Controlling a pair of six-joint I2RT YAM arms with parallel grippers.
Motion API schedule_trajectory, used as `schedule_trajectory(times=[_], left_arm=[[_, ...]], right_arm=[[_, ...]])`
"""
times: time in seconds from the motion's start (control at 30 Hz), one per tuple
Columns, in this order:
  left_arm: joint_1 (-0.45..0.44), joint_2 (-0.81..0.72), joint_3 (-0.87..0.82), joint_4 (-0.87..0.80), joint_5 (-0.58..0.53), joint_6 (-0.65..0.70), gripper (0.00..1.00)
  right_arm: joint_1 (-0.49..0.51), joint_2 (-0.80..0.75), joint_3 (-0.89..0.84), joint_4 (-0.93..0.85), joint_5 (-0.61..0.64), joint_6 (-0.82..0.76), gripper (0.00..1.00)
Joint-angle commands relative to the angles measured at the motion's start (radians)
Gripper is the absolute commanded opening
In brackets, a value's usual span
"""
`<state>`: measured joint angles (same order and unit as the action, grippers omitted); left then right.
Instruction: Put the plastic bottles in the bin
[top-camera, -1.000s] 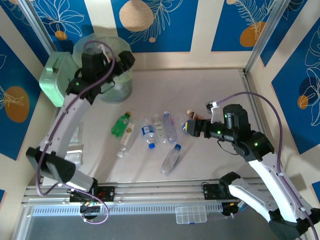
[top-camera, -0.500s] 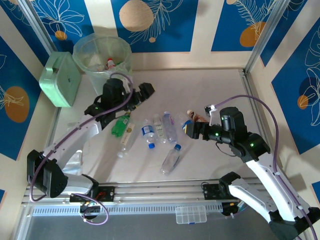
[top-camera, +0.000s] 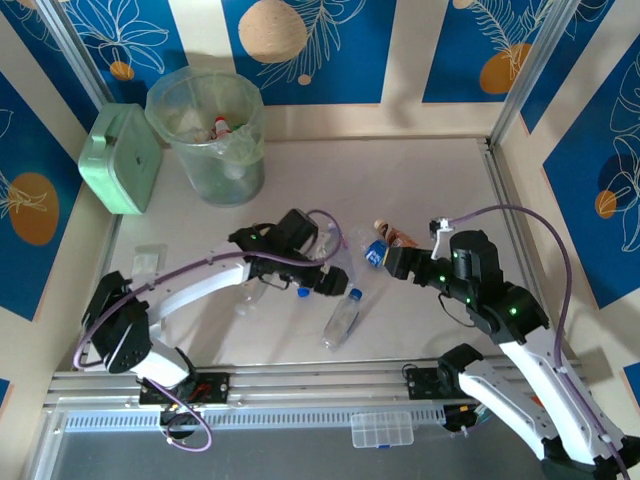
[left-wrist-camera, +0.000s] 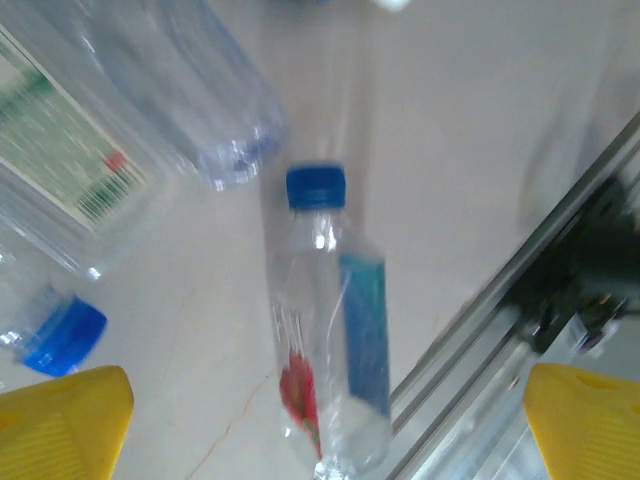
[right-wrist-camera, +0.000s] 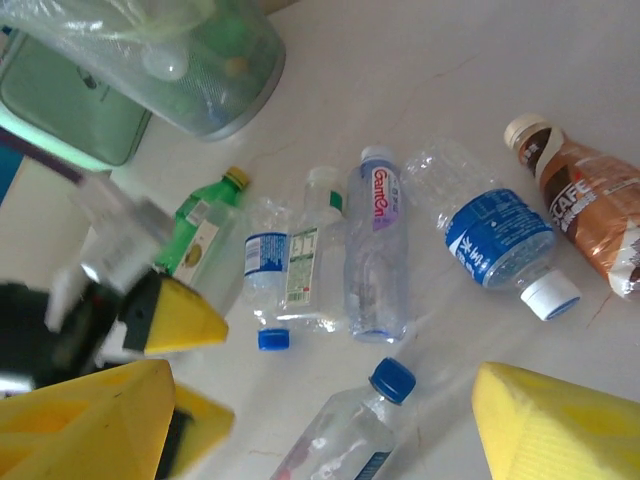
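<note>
Our left gripper (left-wrist-camera: 322, 418) hangs wide open over a blurred blue-capped bottle (left-wrist-camera: 325, 320) on the bench (left-wrist-camera: 450, 120). From above, its arm (top-camera: 200, 285) covers several bottles (right-wrist-camera: 375, 250). The right gripper (right-wrist-camera: 320, 400) is spread, empty. The bin (top-camera: 238, 175) stands far back, contents murky.

mint-green container (top-camera: 122, 160): far-left corner of table (top-camera: 430, 180) | clear compartment box (top-camera: 381, 431): near edge, centre
</note>
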<state>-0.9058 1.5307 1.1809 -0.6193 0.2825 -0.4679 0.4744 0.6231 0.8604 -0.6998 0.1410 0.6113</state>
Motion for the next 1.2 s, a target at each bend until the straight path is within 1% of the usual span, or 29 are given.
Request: schedule_trajectory(times=[0.0,0.07,0.1,0.23,0.37,0.57,0.8,0.87,1.0,1.1,1.17], left_arm=[[-0.092,0.056,0.084,-0.167,-0.133,0.117,1.00],[-0.138,0.111,0.130,-0.212,-0.175,0.120,1.00],[-0.153,0.132,0.146,-0.225,-0.179,0.124,1.00],[-0.198,0.229,0.220,-0.275,-0.201,0.144,1.00],[-0.205,0.304,0.284,-0.303,-0.181,0.148,1.00],[-0.216,0.400,0.347,-0.328,-0.199,0.152,1.00],[-0.222,0.456,0.351,-0.342,-0.248,0.180,1.00],[-0.226,0.457,0.332,-0.342,-0.282,0.190,1.00],[-0.228,0.436,0.279,-0.328,-0.310,0.201,0.99],[-0.228,0.405,0.236,-0.309,-0.312,0.218,0.93],[-0.228,0.390,0.213,-0.299,-0.315,0.228,0.87]], right_arm=[[-0.006,-0.027,-0.009,0.016,0.085,0.032,0.79],[-0.011,-0.042,-0.014,0.004,0.120,0.036,0.79],[-0.014,-0.049,-0.016,0.004,0.126,0.033,0.79],[-0.026,-0.072,-0.035,0.010,0.120,0.018,0.79],[-0.033,-0.088,-0.037,0.003,0.112,0.017,0.79],[-0.039,-0.120,-0.035,-0.010,0.116,-0.005,0.79],[-0.050,-0.126,-0.040,-0.024,0.107,-0.019,0.79],[-0.053,-0.129,-0.040,-0.027,0.103,-0.020,0.79],[-0.057,-0.138,-0.044,-0.031,0.100,-0.027,0.79],[-0.062,-0.144,-0.050,-0.030,0.100,-0.030,0.79],[-0.065,-0.146,-0.053,-0.030,0.097,-0.030,0.79]])
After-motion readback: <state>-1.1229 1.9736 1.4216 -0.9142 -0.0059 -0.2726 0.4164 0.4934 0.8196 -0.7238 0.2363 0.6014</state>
